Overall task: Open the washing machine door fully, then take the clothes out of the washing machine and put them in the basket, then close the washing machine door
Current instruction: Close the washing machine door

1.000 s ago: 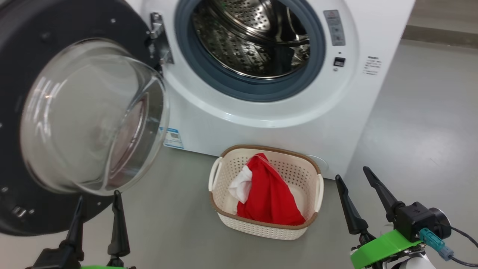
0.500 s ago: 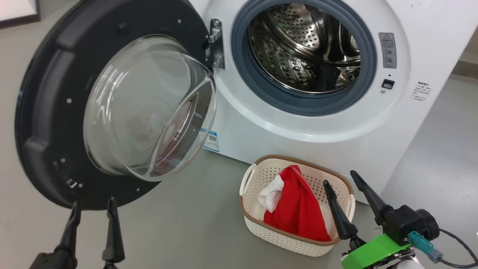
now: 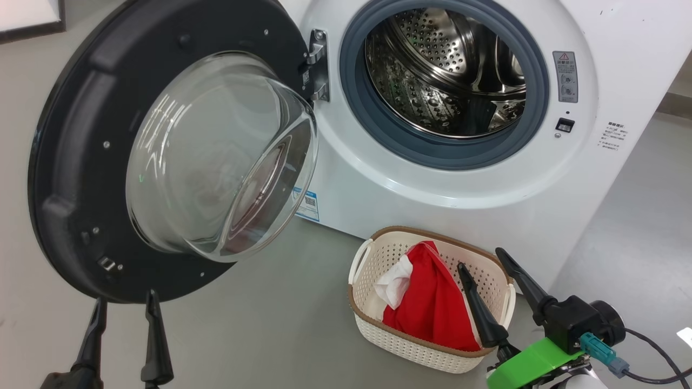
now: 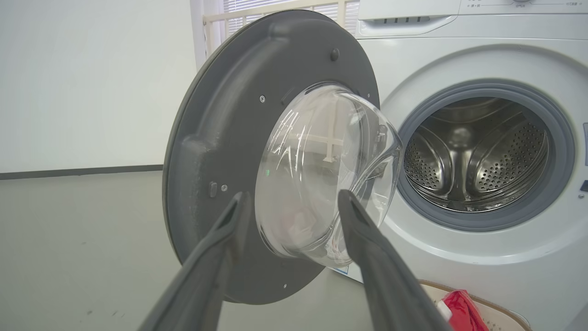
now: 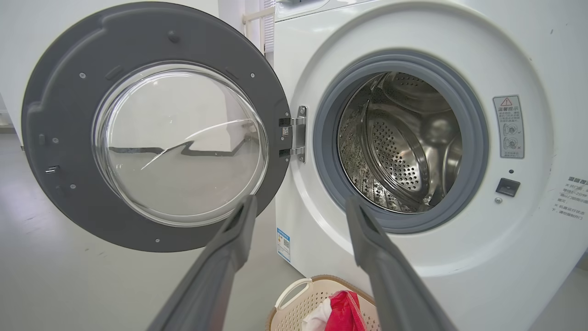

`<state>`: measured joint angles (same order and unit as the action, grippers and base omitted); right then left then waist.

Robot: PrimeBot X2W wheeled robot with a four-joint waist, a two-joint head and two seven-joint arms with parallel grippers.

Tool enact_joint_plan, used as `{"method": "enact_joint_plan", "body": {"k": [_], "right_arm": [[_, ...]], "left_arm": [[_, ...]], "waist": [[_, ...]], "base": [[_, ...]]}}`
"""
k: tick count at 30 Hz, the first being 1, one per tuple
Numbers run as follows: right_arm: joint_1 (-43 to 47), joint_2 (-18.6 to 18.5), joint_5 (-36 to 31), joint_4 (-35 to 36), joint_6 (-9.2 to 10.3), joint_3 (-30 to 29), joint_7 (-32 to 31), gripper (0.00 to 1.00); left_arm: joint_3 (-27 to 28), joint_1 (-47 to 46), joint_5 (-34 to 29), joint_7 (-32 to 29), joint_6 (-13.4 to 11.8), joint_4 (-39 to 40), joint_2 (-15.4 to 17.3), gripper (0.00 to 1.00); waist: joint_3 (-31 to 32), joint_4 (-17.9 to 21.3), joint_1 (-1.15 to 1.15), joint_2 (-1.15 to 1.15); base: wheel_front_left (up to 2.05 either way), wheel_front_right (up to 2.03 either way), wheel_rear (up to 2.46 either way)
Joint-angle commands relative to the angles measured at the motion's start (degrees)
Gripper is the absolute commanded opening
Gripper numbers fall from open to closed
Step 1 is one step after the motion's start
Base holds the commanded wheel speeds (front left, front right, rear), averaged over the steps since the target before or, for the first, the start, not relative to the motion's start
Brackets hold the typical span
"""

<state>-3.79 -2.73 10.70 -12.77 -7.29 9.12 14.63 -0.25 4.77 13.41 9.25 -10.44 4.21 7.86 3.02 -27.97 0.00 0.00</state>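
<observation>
The white washing machine (image 3: 411, 200) stands with its door (image 3: 75, 162) swung wide to the left, glass bowl (image 3: 216, 156) bulging outward. No clothes show in the steel drum (image 3: 448, 70). On the floor in front sits the cream basket (image 3: 503, 281) holding a red and white cloth (image 3: 432, 302). My left gripper (image 3: 125, 301) is open just below the door's lower rim, holding nothing. My right gripper (image 3: 481, 258) is open above the basket's right side, also holding nothing. In the wrist views both sets of fingers (image 4: 239, 216) (image 5: 243, 216) stand spread before the door (image 5: 59, 92) and the drum (image 5: 404, 142).
Grey floor (image 3: 270, 324) spreads around the basket and to the left of the machine. A white wall with a dark skirting (image 4: 78, 171) runs behind the door. A cable (image 3: 649, 351) trails from my right wrist.
The head view has swung left and up, so door, machine and basket sit further right in the picture. Both grippers stay open and empty; the right one now overlaps the basket's right side.
</observation>
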Motion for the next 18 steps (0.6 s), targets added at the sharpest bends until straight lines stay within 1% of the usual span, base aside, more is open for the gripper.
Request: {"method": "enact_joint_plan", "body": {"k": [1, 2, 3, 4, 13, 18], "right_arm": [[-2.3, -0.2, 0.6, 1.2, -0.20, 1.5, 0.4, 1.00], [-2.2, -0.2, 0.6, 1.2, -0.20, 1.5, 0.4, 1.00], [-2.2, -0.2, 0.6, 1.2, -0.20, 1.4, 0.4, 1.00], [-2.1, -0.2, 0.6, 1.2, -0.20, 1.4, 0.4, 1.00], [-1.3, -0.2, 1.5, 1.5, -0.20, 0.8, 0.4, 1.00], [-0.4, -0.2, 1.7, 1.7, -0.20, 0.5, 0.4, 1.00]], "left_arm": [[2.1, -0.9, -0.6, 0.5, -0.5, 1.8, 0.8, 1.00], [2.0, -0.9, -0.5, 0.5, -0.5, 1.8, 0.9, 0.87], [2.0, -0.9, -0.4, 0.6, -0.4, 1.8, 0.9, 0.34], [2.0, -1.0, -0.2, 0.6, -0.3, 1.7, 0.9, 0.00], [3.2, -5.3, -0.6, 3.5, -1.1, 0.8, 1.5, 0.00], [4.3, -9.7, -0.2, 4.6, -0.6, 0.6, 2.5, 0.00]], "waist": [[0.0, 0.0, 0.00, 0.00], [0.0, 0.0, 0.00, 0.00], [0.0, 0.0, 0.00, 0.00], [0.0, 0.1, 0.00, 0.00], [0.5, 0.5, 0.00, 0.00], [0.9, 0.9, 0.00, 0.00]], "base": [[0.00, 0.00, 0.00], [0.00, 0.00, 0.00], [0.00, 0.00, 0.00], [0.00, 0.00, 0.00], [0.00, 0.00, 0.00], [0.00, 0.00, 0.00]]}}
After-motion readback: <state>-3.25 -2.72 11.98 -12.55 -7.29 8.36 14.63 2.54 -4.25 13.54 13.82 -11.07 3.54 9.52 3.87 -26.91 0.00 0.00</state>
